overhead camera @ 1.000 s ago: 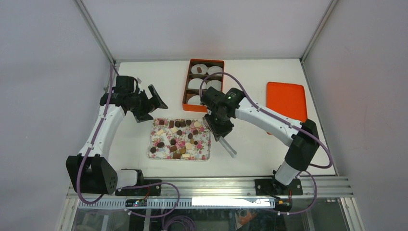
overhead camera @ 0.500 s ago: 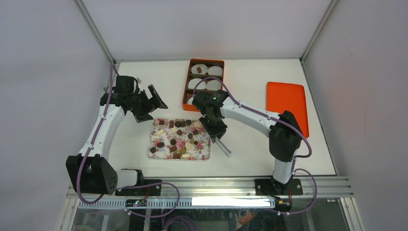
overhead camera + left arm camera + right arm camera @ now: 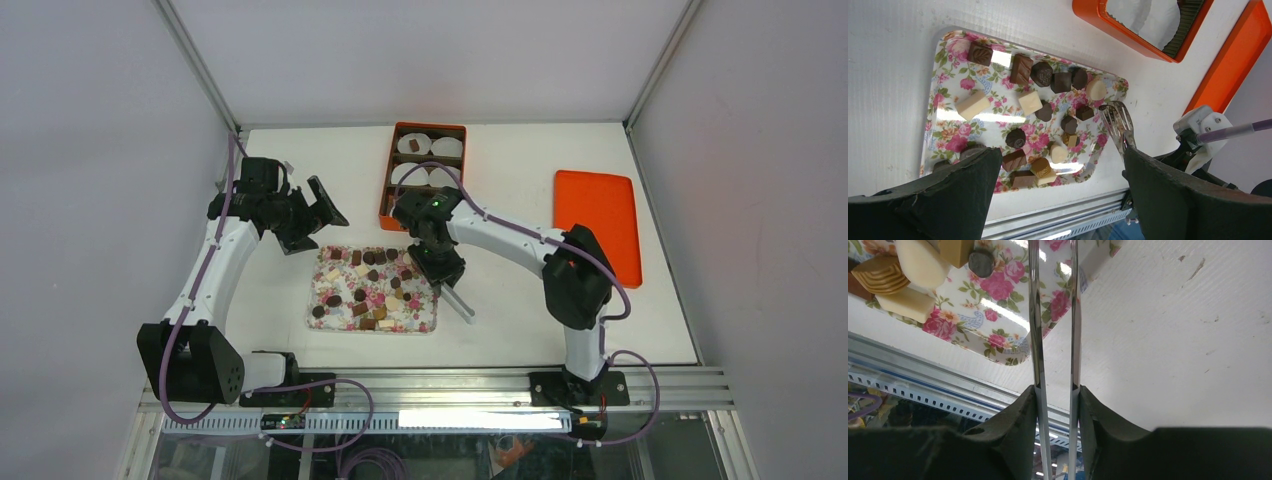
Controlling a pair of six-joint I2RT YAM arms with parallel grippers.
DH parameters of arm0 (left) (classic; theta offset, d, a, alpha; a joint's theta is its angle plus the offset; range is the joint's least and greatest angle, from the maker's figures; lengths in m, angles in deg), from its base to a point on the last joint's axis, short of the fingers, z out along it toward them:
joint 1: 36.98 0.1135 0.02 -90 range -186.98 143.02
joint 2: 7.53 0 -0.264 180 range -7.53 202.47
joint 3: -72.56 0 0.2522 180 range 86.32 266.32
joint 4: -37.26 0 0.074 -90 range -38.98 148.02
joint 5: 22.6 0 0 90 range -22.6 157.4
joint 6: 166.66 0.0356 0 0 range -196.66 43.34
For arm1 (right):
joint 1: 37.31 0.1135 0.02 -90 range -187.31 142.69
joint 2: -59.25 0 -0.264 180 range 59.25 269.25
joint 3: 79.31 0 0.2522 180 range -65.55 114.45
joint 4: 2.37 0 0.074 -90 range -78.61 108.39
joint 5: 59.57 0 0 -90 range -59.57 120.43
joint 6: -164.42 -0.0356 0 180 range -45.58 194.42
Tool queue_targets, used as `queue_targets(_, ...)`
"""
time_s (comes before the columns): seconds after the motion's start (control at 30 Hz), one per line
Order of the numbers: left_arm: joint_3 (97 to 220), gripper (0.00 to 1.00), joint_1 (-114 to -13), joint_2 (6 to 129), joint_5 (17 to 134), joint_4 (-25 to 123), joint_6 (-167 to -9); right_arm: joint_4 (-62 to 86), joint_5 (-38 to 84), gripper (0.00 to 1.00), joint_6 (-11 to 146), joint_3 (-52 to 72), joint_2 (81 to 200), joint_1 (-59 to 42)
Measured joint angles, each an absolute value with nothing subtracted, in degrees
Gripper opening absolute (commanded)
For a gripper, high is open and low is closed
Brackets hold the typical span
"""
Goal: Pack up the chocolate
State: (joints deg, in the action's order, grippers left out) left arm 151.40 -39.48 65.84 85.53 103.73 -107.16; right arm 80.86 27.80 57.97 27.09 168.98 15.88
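The fingers of the right gripper are closed on the metal tongs, whose tips reach out ahead of them over the corner of the flowered tray. The fingers of the left gripper stand wide open and hold nothing. The chocolate lies on the tray below and between them, just beside the tips of the tongs.

No writing, label, brand, number or sign can be read in any view. The tray carries only a printed pattern of roses, without any letters.
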Motion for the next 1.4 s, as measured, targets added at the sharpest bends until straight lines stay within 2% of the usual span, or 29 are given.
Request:
queue_targets(0.7, 150.5, 0.99, -39.5, 66.3, 85.6, 102.4, -107.2, 80.6, 27.5, 0.46, 58.7, 31.1, 174.3, 15.9)
queue_targets(1.4, 149.4, 0.99, -39.5, 66.2, 85.6, 102.1, -107.2, 80.0, 29.2, 0.49, 59.1, 33.5, 177.1, 16.0)
